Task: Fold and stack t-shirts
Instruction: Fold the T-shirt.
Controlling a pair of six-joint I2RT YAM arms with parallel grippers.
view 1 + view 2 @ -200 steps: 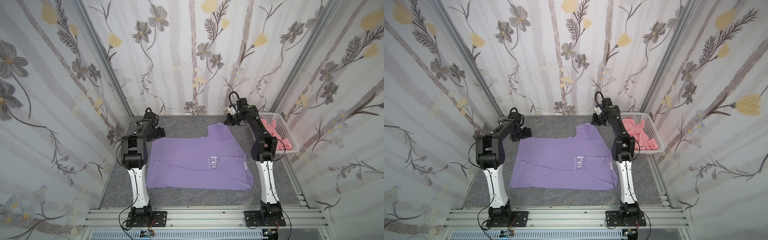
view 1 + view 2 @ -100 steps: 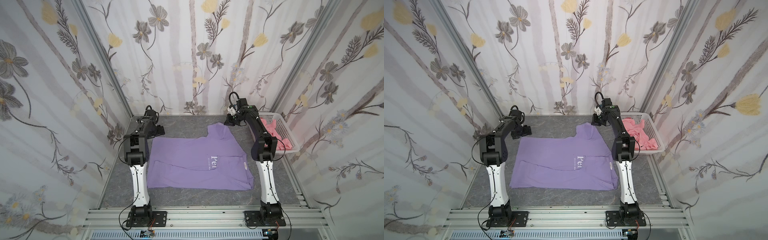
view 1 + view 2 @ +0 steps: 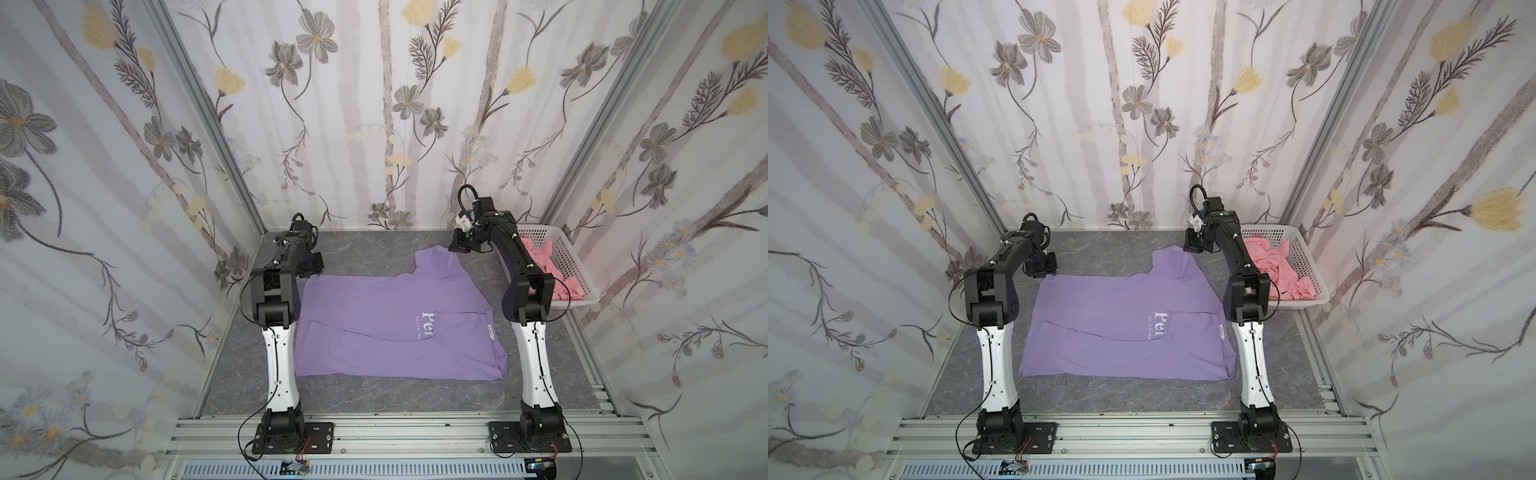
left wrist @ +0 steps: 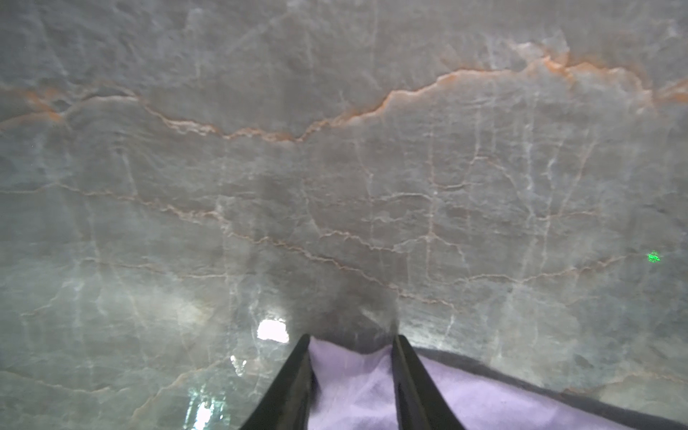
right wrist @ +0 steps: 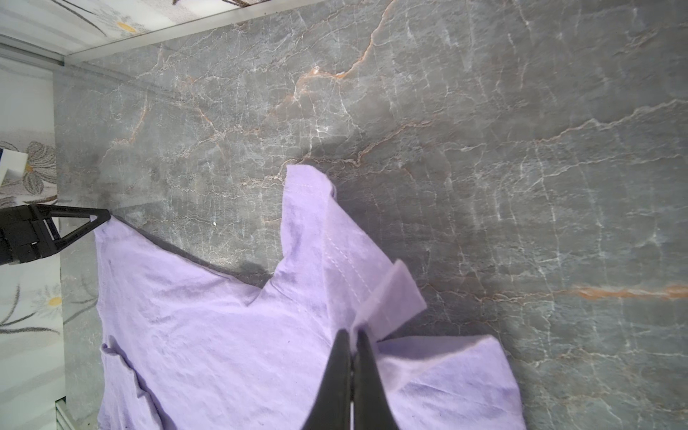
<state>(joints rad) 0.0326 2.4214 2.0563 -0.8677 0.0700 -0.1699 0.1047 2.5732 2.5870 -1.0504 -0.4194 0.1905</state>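
Note:
The lavender-purple t-shirt lies spread on the grey table, its white lettering toward the right arm. My left gripper sits at the shirt's far left corner. In the left wrist view its fingers stand a little apart, with that purple corner between them. My right gripper is shut on the edge of the far right sleeve, lifting a small fold. The salmon-pink garment lies crumpled in the basket.
A white plastic basket stands at the far right beside the right arm. Flowered walls close in on three sides. An aluminium rail carrying both arm bases runs along the front edge. Bare marble-patterned table lies behind the shirt.
My left arm has drawn in and its gripper has settled on the shirt's far left corner, its jaws narrowing from wide open. The right arm has not moved.

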